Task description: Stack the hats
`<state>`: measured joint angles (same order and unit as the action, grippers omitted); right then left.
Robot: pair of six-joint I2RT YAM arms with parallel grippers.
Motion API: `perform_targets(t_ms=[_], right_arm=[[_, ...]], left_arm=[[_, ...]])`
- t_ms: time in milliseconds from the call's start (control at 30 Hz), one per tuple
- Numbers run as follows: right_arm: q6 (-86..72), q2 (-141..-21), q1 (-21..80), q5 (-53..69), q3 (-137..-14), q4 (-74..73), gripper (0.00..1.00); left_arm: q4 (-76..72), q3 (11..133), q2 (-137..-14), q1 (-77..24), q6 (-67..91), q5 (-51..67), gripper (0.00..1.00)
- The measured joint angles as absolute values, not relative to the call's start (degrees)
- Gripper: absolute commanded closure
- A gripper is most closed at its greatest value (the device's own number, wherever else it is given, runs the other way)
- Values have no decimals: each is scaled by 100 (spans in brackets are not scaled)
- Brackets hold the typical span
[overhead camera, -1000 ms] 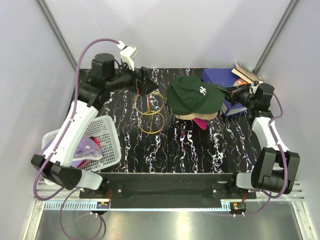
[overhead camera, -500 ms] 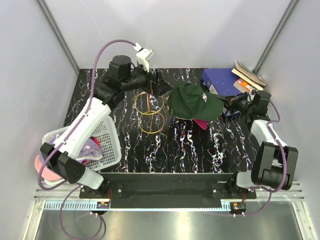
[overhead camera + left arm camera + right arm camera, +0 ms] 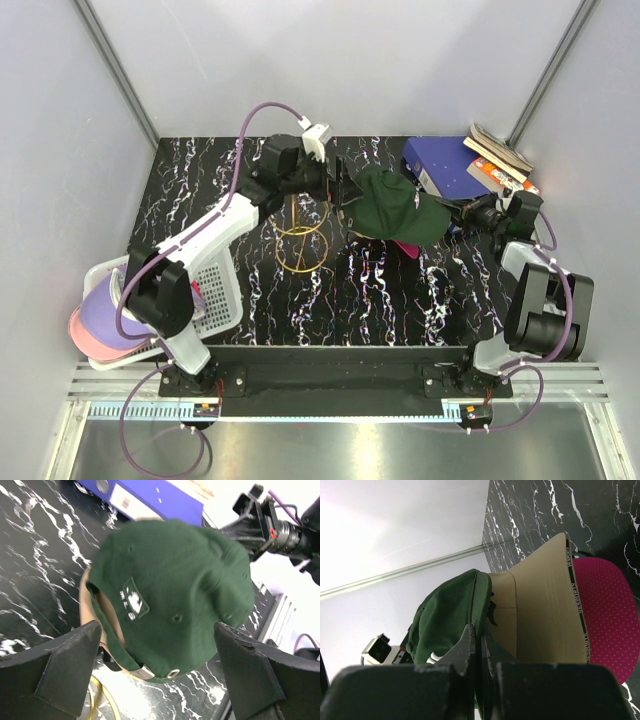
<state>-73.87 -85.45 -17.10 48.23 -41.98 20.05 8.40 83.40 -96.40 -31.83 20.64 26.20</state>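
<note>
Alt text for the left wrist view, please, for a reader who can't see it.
A dark green cap, seen from its back strap and buckle, is held by the right gripper above a black marbled table, between the wide-open fingers of the left gripper. A blue binder lies behind it, and the right gripper is at the upper right.

A black marbled table point(image 3: 380, 290) carries gold wire rings point(image 3: 302, 234) near its middle. A blue binder point(image 3: 440, 160) lies at the far right with books point(image 3: 495, 150) beside it, and a white mesh basket point(image 3: 215, 285) sits at the near left.
</note>
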Motion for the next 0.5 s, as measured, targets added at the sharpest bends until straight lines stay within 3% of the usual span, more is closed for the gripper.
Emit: perform_targets(t_ms=[400,500], right_arm=[[-7109,-8772,-1717,4880,-4195,2156,98],[-6934,-8748,-1717,4788,-4195,2097,78]], left_arm=[[-121,7533,-9697,-3385,2305,3153,2],[-143,7533,-9738,-3398,2298,3159,2]])
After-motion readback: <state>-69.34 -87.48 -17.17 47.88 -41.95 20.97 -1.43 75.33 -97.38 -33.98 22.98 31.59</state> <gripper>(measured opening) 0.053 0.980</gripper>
